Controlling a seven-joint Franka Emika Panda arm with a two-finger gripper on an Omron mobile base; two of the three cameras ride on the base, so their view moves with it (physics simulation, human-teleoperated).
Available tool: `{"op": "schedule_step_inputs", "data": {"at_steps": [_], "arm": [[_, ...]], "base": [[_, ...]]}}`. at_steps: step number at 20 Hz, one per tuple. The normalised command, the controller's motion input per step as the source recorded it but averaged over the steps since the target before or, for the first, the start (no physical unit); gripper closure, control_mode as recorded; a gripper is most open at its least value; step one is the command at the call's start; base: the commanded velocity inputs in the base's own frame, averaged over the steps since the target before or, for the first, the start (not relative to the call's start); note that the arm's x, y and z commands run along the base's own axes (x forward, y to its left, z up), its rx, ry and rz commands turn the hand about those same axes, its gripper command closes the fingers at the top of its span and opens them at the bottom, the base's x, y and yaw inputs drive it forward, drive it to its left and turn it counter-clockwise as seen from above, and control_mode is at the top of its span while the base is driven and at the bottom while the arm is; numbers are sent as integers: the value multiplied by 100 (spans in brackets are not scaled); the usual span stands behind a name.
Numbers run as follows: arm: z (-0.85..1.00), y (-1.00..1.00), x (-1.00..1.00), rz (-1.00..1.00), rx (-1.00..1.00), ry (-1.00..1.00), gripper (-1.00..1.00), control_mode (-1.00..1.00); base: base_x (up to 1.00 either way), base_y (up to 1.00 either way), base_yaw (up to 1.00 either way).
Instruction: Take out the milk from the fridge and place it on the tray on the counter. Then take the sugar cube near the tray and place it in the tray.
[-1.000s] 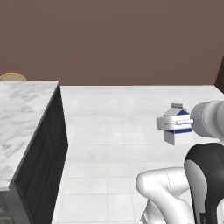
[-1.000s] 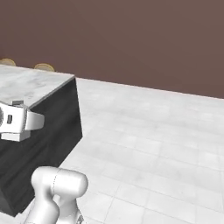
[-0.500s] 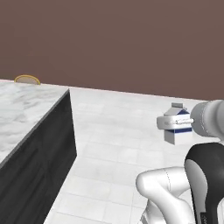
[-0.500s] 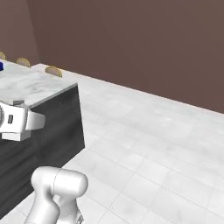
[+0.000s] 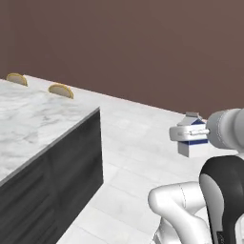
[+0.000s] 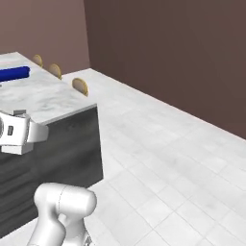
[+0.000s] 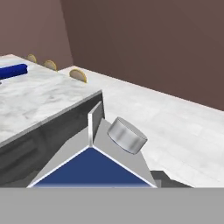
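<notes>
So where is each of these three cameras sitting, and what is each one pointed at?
Left base view: behind the arm on its left, looking forward over the marble counter and floor; the arm rises lower right, the gripper holding the milk.
Right base view: behind on the right; the arm rises lower left, with the blue tray far off on the counter.
Hand view: on the hand, looking past the carton's top.
Shared: counter in all three; tray in right base and hand views.

Arm folded upright over base, wrist level, pincer (image 5: pixel 187 135) clamped on the milk (image 5: pixel 192 142), held mid-air.
</notes>
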Motion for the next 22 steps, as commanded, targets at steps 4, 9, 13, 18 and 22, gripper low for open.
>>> {"op": "schedule_step_inputs", "data": {"at_steps": [4, 9, 13, 18, 22], "arm": [[0, 0, 0, 0, 0, 0, 100, 100], [0, 0, 0, 0, 0, 0, 100, 100], [0, 0, 0, 0, 0, 0, 100, 100], [0, 0, 0, 0, 0, 0, 100, 100], [0, 0, 0, 0, 0, 0, 100, 100]], "base": [[100, -100, 33], [100, -100, 29], [100, -100, 29], [100, -100, 24], [100, -100, 25]]}}
